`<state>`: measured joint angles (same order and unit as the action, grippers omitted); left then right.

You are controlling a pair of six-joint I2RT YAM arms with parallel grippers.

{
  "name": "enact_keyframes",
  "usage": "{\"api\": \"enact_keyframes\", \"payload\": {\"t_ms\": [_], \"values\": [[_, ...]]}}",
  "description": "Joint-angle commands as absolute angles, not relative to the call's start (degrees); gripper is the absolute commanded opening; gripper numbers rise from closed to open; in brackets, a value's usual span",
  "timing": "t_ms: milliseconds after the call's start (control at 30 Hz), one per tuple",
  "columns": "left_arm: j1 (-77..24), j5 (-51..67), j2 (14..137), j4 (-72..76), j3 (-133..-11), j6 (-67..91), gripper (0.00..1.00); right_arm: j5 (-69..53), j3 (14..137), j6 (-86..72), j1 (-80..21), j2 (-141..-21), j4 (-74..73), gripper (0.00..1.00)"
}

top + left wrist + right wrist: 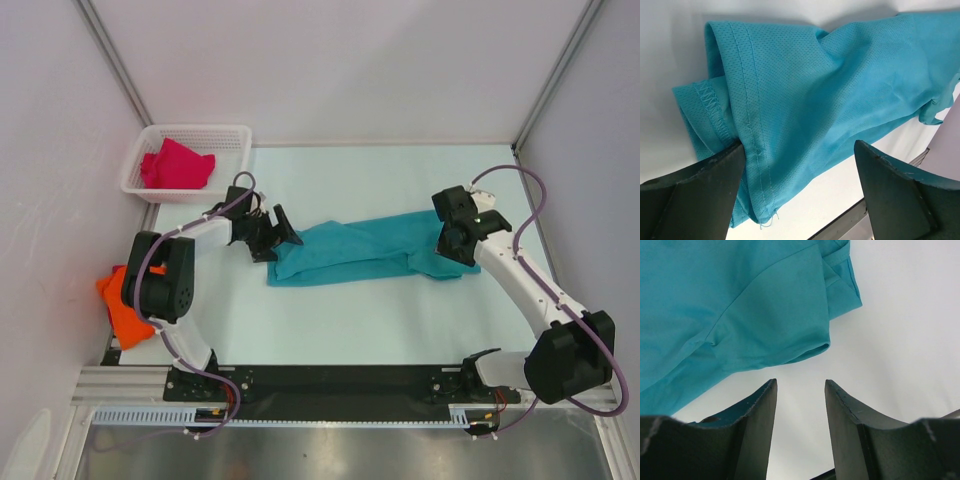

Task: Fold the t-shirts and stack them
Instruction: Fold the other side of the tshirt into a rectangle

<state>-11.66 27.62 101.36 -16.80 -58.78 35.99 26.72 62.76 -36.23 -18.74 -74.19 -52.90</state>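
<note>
Matt, fine-meshed cloth, stitched hems: teal t-shirt (pixel 830 100); seemingly plastic lattice: basket (pixel 200 129); smooth matt table (pixel 350 320).

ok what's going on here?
Two robot arms flank the teal shirt, bunched lengthwise on the table. The left gripper is open at its left end, the right gripper open at its right end; neither holds it. The magenta shirt sits in the basket, the orange shirt at the table's left edge.
</note>
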Motion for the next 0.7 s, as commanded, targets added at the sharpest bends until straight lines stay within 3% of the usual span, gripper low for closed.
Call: {"api": "enact_keyframes", "payload": {"t_ms": [0,100,333,567,667], "values": [[-11.69,27.33,99.58,-15.38,-58.54,35.77,0.93,28.12,62.49,-36.12,-18.81,-72.77,-53.35,0.49],[-11.69,27.07,98.96,-15.47,-58.01,35.6,0.82,28.3,62.49,-36.12,-18.9,-72.86,-53.35,0.49],[-11.69,27.16,98.35,-15.56,-58.01,35.51,0.41,28.21,62.4,-36.12,-18.81,-72.51,-53.52,0.48],[-11.69,26.63,97.47,-16.52,-58.27,35.16,0.4,28.39,62.49,-35.86,-18.81,-72.33,-53.61,0.49],[-11.69,26.1,96.77,-17.75,-58.71,34.45,0.48,28.13,62.4,-35.86,-18.81,-72.6,-53.35,0.48]]}}
